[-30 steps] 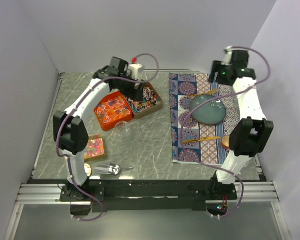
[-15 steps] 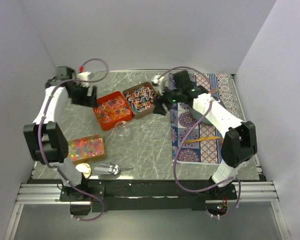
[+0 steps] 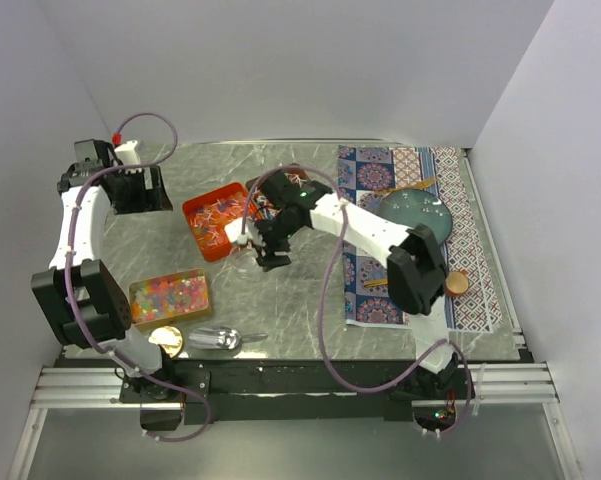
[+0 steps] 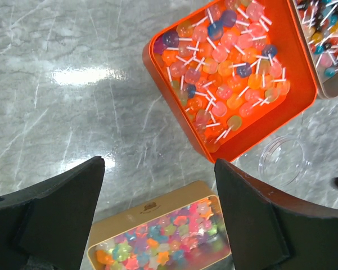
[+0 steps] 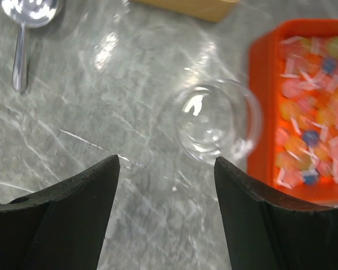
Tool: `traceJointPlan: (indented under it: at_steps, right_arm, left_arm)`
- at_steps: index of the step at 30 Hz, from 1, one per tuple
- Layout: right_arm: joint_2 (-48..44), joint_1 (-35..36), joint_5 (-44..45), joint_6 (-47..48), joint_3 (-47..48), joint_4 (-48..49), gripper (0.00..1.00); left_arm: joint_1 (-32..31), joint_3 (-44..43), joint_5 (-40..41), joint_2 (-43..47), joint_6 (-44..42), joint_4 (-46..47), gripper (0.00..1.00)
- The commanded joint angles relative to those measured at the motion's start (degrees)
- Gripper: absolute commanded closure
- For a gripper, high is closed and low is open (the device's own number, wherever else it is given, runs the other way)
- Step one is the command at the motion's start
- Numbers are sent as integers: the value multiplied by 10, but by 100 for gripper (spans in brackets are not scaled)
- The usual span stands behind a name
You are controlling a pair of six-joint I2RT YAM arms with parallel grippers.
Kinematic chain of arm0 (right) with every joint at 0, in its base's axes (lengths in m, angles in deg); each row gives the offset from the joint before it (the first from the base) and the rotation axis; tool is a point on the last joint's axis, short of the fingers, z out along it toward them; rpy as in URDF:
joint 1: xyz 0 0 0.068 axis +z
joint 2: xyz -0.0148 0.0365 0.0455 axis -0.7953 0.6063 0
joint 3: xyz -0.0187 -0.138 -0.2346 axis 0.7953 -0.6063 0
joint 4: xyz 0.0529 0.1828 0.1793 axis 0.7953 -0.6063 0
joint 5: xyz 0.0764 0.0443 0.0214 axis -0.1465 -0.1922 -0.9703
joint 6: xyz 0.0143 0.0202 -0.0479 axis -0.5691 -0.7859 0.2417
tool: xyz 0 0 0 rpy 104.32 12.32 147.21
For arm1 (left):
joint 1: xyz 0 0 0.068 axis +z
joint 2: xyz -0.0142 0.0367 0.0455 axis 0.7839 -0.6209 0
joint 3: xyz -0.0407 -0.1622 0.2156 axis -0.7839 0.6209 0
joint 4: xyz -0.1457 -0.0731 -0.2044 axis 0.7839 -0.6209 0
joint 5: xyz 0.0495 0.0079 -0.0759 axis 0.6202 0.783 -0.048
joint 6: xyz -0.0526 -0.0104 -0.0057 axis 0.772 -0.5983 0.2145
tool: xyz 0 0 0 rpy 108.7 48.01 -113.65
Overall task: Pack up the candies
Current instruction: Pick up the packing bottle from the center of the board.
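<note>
we hover our right gripper (image 5: 166, 162), jaws spread, over the clear cup (image 5: 213, 121) just beside the orange tray (image 4: 149, 56) holding the candies (image 4: 225, 73), likely to grasp it, our left gripper (image 4: 158, 164) hanging spread beside that tray.

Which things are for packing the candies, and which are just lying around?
For the job:
- lollipop candies in the orange tray
- bead candies in the tan box
- mixed candies
- probably the clear cup and the silver scoop

Just lying about:
- teal plate
- gold spoons
- patterned mat
</note>
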Motion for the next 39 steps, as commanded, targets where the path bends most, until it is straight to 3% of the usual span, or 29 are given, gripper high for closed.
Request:
traceJointPlan:
  at_steps: [1,4,9,13,21,25,26,29,31,34,39]
  right_arm:
    - [16,18,30,73,24,-14,25]
    - [43,23,38,75,44,-9,27]
    - [91,24,49,90,88,-34,39]
    - [89,29,69,101,63,-11,50]
    - [90,31,72,118,37,-32,61]
    - [87,34,74,99,27,-5,81]
    - [85,35,80,94,21,2,81]
    - [78,38,96,86,-1,32,83]
    - [73,39,103,80,-4,35,92]
    - [53,39,115,59,-1,16,97]
    - [-65,40,100,25,-90,-11,100]
  left_arm:
    - [11,8,-27,30,36,26,14]
    - [13,27,-31,51,35,38,14]
    - [17,41,-21,62,24,36,14]
    - [20,51,-10,67,17,45,14]
    - [20,79,2,81,12,55,14]
    - [20,83,0,79,11,54,14]
    - [20,84,-2,78,11,56,14]
    - [20,83,-10,71,12,57,14]
    - [20,72,-16,63,10,47,14]
    - [20,54,-24,58,2,29,15]
    - [20,47,-29,57,-3,18,15]
